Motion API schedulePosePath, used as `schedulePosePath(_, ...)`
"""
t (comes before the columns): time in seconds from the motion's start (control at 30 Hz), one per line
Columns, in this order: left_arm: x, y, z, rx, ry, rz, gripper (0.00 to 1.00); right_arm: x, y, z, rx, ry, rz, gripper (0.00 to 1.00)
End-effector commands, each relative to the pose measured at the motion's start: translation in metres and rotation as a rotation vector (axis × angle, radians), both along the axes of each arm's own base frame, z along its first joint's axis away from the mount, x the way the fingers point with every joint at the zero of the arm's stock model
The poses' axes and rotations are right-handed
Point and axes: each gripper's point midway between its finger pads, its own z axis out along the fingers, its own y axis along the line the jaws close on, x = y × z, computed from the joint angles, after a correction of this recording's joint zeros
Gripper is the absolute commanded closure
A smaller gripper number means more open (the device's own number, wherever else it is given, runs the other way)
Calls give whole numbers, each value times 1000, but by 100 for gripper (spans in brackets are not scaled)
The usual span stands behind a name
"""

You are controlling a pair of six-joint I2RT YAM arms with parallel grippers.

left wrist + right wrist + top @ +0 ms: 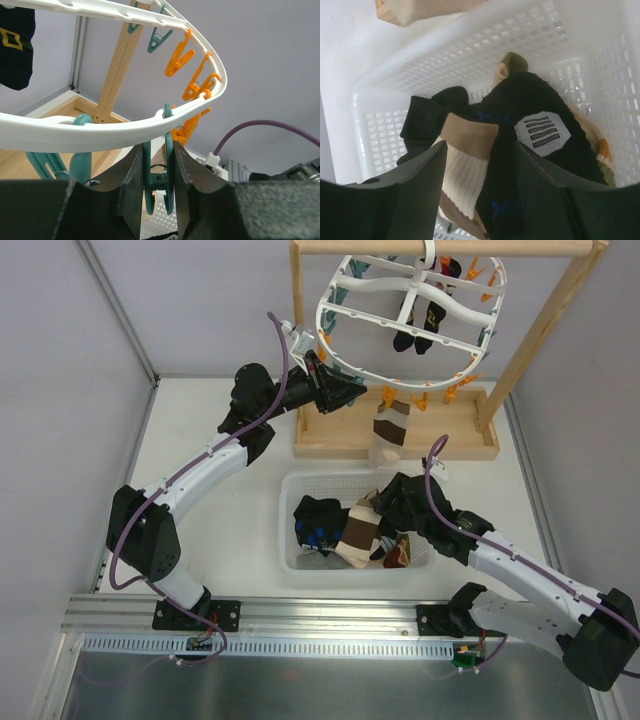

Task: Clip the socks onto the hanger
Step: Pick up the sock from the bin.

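Reaching in from the lower right of the top view, the right gripper [377, 506] hangs over a white basket [288, 540] at lower centre, its fingers apart. In its wrist view the fingers [415, 175] straddle the socks [485, 125] piled in the basket. A banded sock [467, 165] in tan, white and brown lies between them, beside a black sock [535, 100] with a white patch. Whether the fingers touch the fabric I cannot tell. The basket sits on the white surface [190, 410], just below the base of the wooden frame [330, 445].

Further up, a hung sock [392, 425], banded alike, dangles from the near rim of the hanger [375, 370], in front of the frame's base. The left gripper [350, 392] meets the hanger at its lower left rim. Its wrist view shows it clamped on a teal peg [159, 185], squeezed between both fingers just under the white rim. Orange pegs [185, 55] line the rim beyond, toward the upper right.

At the top of the top view the hanger hangs from the frame's bar, with dark socks [412, 330] clipped near its middle.
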Motion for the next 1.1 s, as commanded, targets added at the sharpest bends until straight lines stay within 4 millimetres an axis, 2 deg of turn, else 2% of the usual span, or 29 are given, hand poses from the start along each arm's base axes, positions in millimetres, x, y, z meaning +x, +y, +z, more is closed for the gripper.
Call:
schedulePosePath(0.0,-12,-3,-17,49,6,-67,100,11,9,11,75,-29,-46,42)
schedulePosePath(0.17,-11,-3,-17,50,5,-63,100,15,15,12,95,-39,-43,45)
schedulePosePath(0.3,-11,-3,-18,52,6,-63,100,16,18,8,96,-30,-37,51)
schedulePosePath(0.57,-11,-3,-17,54,1,-61,100,15,21,-2,85,9,-38,53)
schedulePosePath(0.63,-11,-3,-17,54,1,-61,100,15,22,1,90,3,-33,65)
schedulePosePath(0.67,-12,-3,-17,54,0,-62,100,16,21,3,85,-8,-28,77)
schedulePosePath(0.73,-11,-3,-18,56,3,-62,100,18,20,11,82,-30,-26,90)
schedulePosePath(0.77,-11,-3,-17,55,2,-62,100,18,20,17,82,-49,-18,99)
schedulePosePath(0.97,-14,-3,-14,48,9,-76,100,29,33,62,36,-277,148,99)
schedulePosePath(1.07,-16,-2,-11,43,21,-77,100,31,49,96,63,-435,255,99)
